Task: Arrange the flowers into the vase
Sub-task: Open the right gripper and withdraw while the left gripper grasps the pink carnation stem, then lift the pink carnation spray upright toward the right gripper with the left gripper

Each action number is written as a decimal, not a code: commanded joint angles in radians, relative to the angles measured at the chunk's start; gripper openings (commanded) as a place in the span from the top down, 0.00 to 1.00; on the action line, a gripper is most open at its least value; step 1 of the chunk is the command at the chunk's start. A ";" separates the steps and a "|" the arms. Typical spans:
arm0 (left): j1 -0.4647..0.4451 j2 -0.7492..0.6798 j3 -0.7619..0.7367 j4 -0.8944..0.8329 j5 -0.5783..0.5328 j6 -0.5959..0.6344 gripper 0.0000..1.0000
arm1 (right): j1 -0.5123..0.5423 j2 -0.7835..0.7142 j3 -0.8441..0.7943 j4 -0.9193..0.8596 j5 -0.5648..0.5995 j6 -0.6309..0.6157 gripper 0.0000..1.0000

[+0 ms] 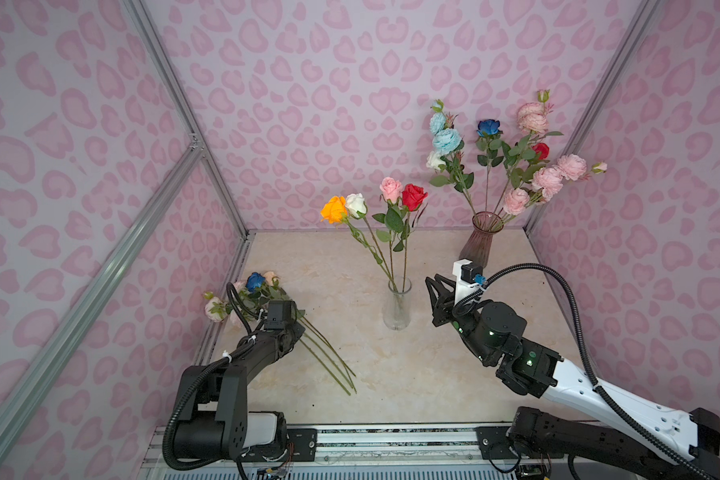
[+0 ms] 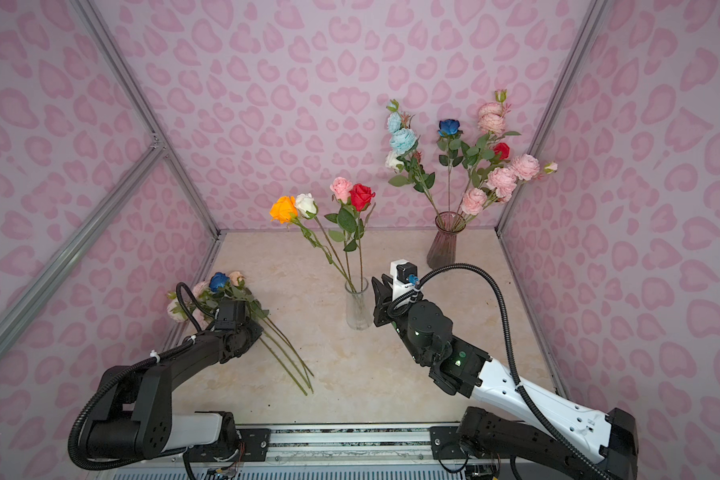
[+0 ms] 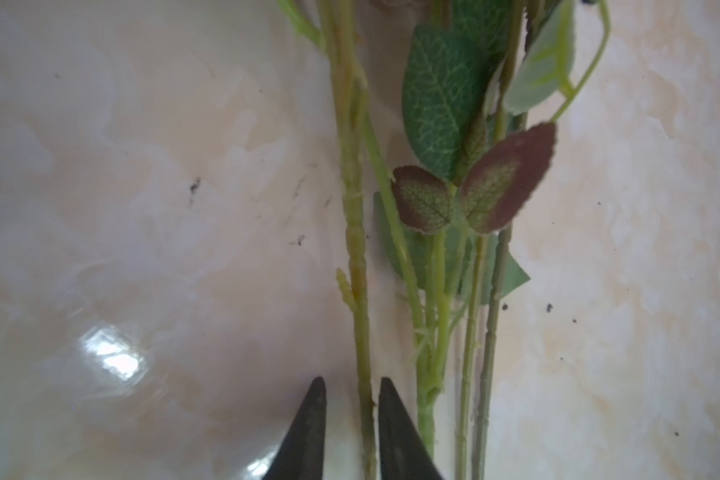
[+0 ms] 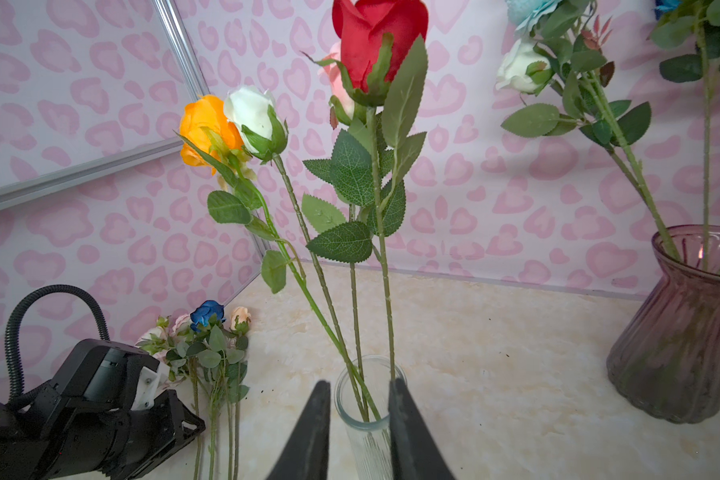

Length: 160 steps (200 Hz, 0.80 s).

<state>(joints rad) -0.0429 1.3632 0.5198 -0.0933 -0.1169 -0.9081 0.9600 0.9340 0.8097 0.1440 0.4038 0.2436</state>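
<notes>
Flowers first. In both top views a loose bunch of artificial stems with a dark blue rose head and pale pink heads lies on the cream marbled tabletop at the left edge of the floor, its green stems running toward lower centre. My left arm's black wrist housing sits over those stems and hides the fingers. At centre stands a slim clear glass vase holding four roses: orange, white, pink and red. At the back right a ribbed purple glass vase carries light blue, dark blue, red, white and pink blooms. My right gripper sits just beside the clear vase, on its right.

On the left wrist camera, the left gripper shows two dark pointed fingers narrowly parted astride one yellow-green stem. The stem meets one finger, and bare table shows beside the other, so I see no pinch. More stems and veined leaves lie alongside.

On the right wrist camera, the right gripper has its fingers slightly apart, gripping nothing. The clear vase's neck stands behind the gap.
</notes>
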 commanded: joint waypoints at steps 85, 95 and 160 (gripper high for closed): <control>0.001 0.013 0.031 -0.007 -0.046 0.026 0.75 | 0.005 0.014 0.009 0.025 0.037 -0.020 0.74; 0.001 0.017 0.031 -0.003 -0.040 0.027 0.75 | 0.004 0.007 0.006 0.034 0.040 -0.023 0.75; 0.001 0.055 0.035 0.012 -0.030 0.014 0.81 | 0.006 -0.024 0.009 0.003 0.050 -0.021 0.74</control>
<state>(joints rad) -0.0429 1.4082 0.5495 -0.0807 -0.1421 -0.8902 0.9638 0.9203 0.8265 0.1467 0.4297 0.2249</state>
